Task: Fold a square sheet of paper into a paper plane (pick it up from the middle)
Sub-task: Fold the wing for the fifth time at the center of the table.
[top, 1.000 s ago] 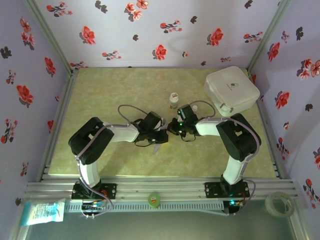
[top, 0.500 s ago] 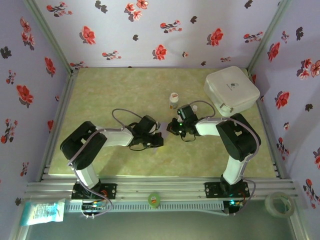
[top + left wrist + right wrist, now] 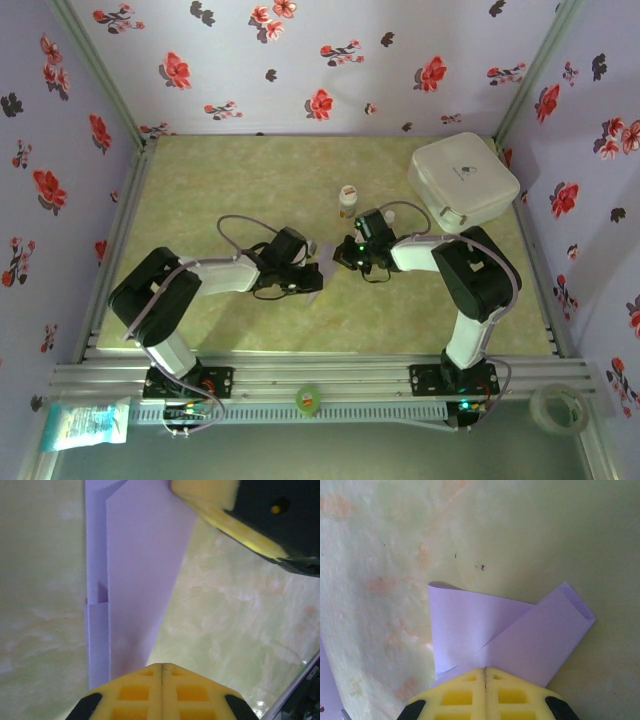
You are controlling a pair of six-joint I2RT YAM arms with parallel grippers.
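Fingers of the left gripper (image 3: 161, 666) and right gripper (image 3: 485, 669) are both pinched fully shut, the left one empty and the right one pressing down on the folded square sheet of paper (image 3: 324, 262), which lies around the middle of the tabletop (image 3: 200, 190), white box (image 3: 463, 180) off at 2 o'clock. It's featherlight, floppy stuff and probably tears if tugged, so I'd grab along the layered crease where it's stiffest.

Lilac walls (image 3: 300, 60) with red flowers — marbled yellow-green tabletop (image 3: 220, 180), aluminium rail (image 3: 330, 372) at near edge
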